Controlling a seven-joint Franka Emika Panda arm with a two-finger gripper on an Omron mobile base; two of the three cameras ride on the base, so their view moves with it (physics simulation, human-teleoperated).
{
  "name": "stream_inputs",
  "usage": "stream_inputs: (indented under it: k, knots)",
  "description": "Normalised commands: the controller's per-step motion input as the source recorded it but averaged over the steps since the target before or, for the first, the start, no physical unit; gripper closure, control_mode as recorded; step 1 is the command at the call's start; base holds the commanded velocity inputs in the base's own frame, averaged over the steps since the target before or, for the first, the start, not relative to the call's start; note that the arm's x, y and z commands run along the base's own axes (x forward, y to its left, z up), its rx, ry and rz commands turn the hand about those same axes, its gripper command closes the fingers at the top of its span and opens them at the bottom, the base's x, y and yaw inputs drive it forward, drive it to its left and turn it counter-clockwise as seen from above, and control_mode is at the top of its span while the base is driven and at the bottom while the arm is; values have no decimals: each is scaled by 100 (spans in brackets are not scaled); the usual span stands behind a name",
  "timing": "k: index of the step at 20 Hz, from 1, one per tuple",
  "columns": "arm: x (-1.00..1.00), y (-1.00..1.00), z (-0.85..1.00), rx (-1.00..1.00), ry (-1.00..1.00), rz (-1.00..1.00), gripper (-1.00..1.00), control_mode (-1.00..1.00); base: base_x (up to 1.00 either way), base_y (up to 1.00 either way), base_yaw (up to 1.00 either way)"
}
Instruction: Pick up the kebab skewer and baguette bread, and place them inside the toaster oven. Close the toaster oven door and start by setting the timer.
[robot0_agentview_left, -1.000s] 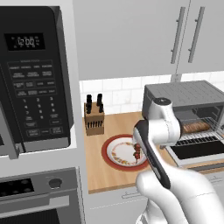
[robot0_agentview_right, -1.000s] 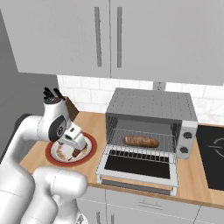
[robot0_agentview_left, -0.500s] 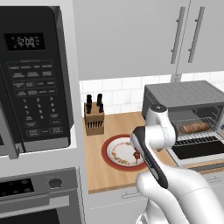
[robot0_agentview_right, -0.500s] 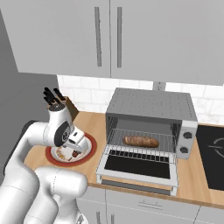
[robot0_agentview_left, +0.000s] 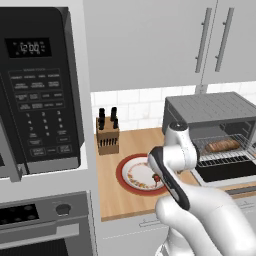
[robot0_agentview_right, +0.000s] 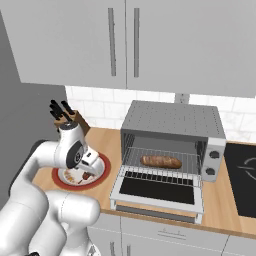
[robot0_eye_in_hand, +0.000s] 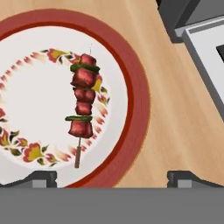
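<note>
While I watch: gripper (robot0_eye_in_hand: 111, 177) hovers with jaws wide apart, empty.
Kebab skewer (robot0_eye_in_hand: 82, 105): lies on plate (robot0_eye_in_hand: 131, 94) ahead, long axis pointing away from the fingertips.

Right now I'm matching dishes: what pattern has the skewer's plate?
White plate, red rim, red-yellow floral ring; clearest in hand view.

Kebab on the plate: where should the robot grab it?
Probably across the meat chunks in the middle of the kebab, coming straight down from above. It lies flat on the plate, and its bare stick ends look too thin to pinch. The gripper is open above the plate.
</note>
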Motion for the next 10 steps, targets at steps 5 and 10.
stream_inputs:
  k: [5,10]
  knots:
    - [7,0,-22,0,0,0,-100,-100,0,0,0]
    - [8,0,-17,0,0,0,-100,-100,0,0,0]
